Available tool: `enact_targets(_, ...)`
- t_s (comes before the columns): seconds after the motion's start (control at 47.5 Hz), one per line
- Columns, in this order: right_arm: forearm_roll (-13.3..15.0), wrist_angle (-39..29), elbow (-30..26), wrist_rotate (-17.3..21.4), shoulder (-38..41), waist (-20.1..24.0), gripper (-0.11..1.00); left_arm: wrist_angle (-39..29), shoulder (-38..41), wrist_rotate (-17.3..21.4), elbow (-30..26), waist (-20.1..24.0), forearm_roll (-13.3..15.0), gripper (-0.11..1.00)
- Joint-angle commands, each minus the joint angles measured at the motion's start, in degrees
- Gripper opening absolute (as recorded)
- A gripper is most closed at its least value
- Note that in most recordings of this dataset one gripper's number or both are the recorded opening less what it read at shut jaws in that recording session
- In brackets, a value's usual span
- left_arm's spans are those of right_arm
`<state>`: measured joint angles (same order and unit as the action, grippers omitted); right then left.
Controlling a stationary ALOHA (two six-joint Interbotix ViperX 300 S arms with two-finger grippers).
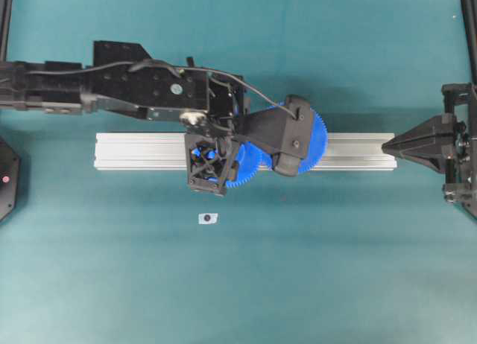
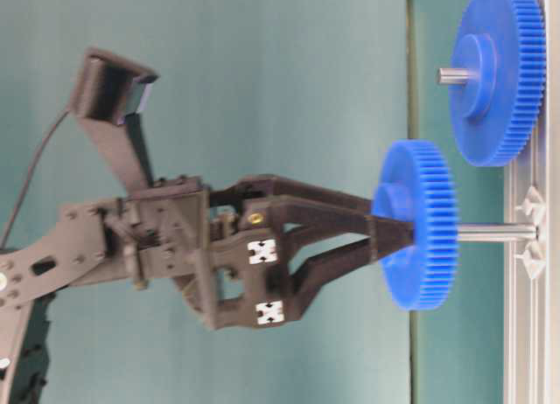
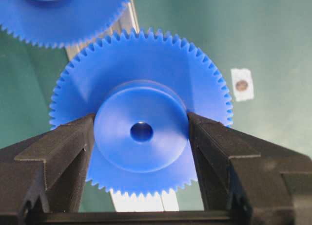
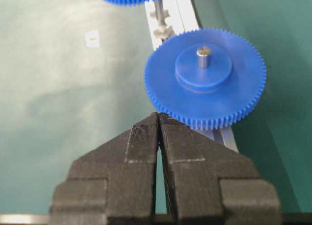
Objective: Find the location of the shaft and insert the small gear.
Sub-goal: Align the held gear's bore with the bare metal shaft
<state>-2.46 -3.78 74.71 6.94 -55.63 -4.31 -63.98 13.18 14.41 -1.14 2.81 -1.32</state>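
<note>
Black fingers (image 3: pixel 68 157) of left tool (image 3: pixel 141 137) fill bottom of left wrist view, clamped on raised hub of small gear (image 3: pixel 141 127), one pad each side, jaws abt mid-width. Dark centre hole faces camera; teeth ring visible all round. Behind gear: strip of ribbed alu rail (image 3: pixel 141 203) and edge of larger gear (image 3: pixel 63 10) at top left. White sticker w/ dark dot (image 3: pixel 242 84) lies apart on teal worktop (image 3: pixel 273 35) to right.

Table-level view: left tool (image 2: pixel 385 233) grips small gear (image 2: pixel 420 225) by hub, gear face parallel to rail (image 2: pixel 529 334). Shaft (image 2: pixel 494 233), thin silvery pin, sticks out from rail w/ tip at gear's centre; can't tell how far in. Gear body clear of rail, most of pin exposed between. Larger gear (image 2: pixel 499 72) sits on own grey pin just beside, teeth of the two near but apart.

Overhead: left tool (image 1: pixel 212 161) over rail (image 1: pixel 134 150), small gear (image 1: pixel 242 169) mostly hidden under it; larger gear (image 1: pixel 319 135) partly covered by wrist camera. Sticker (image 1: pixel 208 218) below rail.

Right tool (image 4: pixel 159 122) shut, holds nothing, parked off rail's right end (image 1: pixel 387 146), well apart from gears. Right wrist view: larger gear (image 4: pixel 204 79) w/ grey pin tip in hub, just ahead of closed tips.
</note>
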Motion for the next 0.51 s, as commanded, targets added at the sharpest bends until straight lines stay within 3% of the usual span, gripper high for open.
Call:
enact_targets(0.0, 0.0, 0.4, -0.4, 0.6, 0.4, -0.1, 0.02, 0.4, -0.8, 0.1, -0.5, 0.4, -0.3, 0.64)
enact_targets(0.485, 0.0, 0.5, -0.5, 0.7, 0.4, -0.1, 0.02, 0.6, 1.1, 0.1, 0.4, 1.1, -0.3, 0.64)
